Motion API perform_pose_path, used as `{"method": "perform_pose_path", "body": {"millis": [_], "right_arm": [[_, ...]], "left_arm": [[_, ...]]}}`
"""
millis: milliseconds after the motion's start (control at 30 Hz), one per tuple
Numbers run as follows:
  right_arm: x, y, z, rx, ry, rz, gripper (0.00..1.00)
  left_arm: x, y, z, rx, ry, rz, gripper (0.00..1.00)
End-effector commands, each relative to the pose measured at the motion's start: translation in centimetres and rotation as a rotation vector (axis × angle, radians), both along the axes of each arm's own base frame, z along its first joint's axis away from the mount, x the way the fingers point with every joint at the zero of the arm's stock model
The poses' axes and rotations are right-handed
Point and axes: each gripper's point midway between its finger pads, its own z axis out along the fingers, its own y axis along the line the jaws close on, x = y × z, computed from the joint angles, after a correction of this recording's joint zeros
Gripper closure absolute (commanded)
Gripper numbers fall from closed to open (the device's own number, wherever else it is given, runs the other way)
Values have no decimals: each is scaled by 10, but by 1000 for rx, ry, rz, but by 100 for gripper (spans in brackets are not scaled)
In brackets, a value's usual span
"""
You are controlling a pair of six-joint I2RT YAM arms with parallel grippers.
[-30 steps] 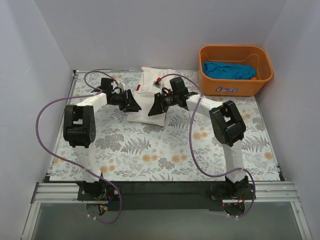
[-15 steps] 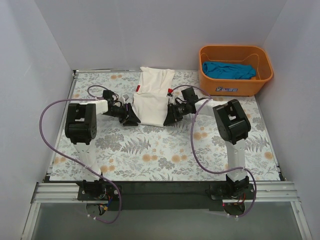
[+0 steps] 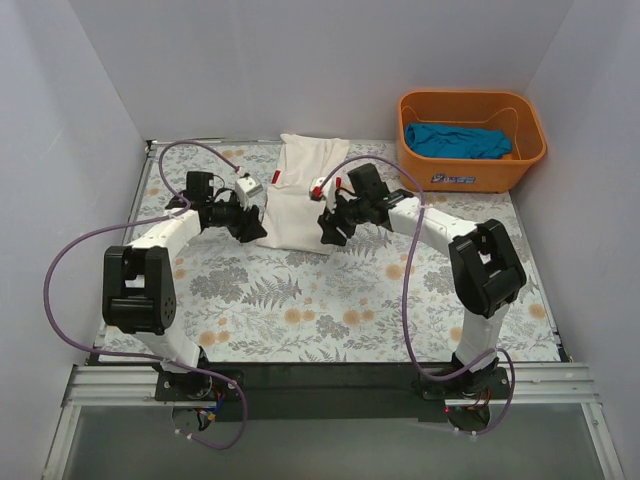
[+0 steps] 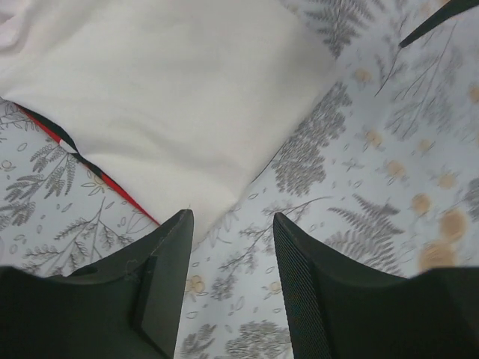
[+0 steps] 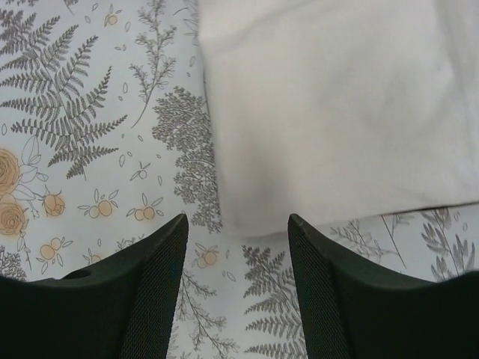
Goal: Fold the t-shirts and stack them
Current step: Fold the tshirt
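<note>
Between the fingers of the left gripper (image 4: 232, 224), which are held apart, nothing is gripped; only the fern-and-flower cover of the bench (image 4: 389, 187) is seen in the gap. Just beyond the fingertips a corner of the white shirt (image 4: 172, 97) is laid flat on the bench, and a strip of red and dark trim (image 4: 60, 138) is shown along its lower left edge.

The right gripper (image 5: 238, 224) is likewise spread, with nothing clamped. The near edge of the white shirt is seen just ahead of its fingertips, and no contact with the cloth can be made out.

From the top view, the two grippers are placed on either side of the white shirt near its front end, the left one at its left edge and the right one at its right edge. The shirt is folded into a long narrow packet at the middle back of the bench, and a small red mark (image 3: 275, 178) is carried near its left side.

Well apart, at the back right corner, an orange basket (image 3: 470, 175) is set on the bench, and a teal shirt (image 3: 455, 140) is bunched inside it.
</note>
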Motion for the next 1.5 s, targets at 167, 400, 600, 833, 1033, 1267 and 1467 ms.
{"method": "perform_pose_path", "body": {"millis": [167, 400, 600, 833, 1033, 1267, 1467], "right_arm": [[-12, 39, -22, -137, -265, 160, 38], [-16, 35, -56, -215, -256, 158, 39], [-23, 22, -81, -271, -236, 171, 43], [-22, 11, -105, -338, -217, 160, 69], [-14, 2, -108, -379, -218, 114, 99], [11, -2, -40, -255, -262, 59, 99], [13, -9, 10, -179, -297, 73, 99]], "left_arm": [[9, 3, -27, 170, -444, -358, 54], [7, -2, -55, 198, -486, -464, 54], [6, -3, -76, 225, -467, -502, 55], [4, 7, -102, 291, -400, -525, 64], [5, 6, -97, 285, -379, -530, 92], [12, -13, -42, 169, -374, -477, 100], [11, -16, -8, 144, -392, -448, 100]]}}
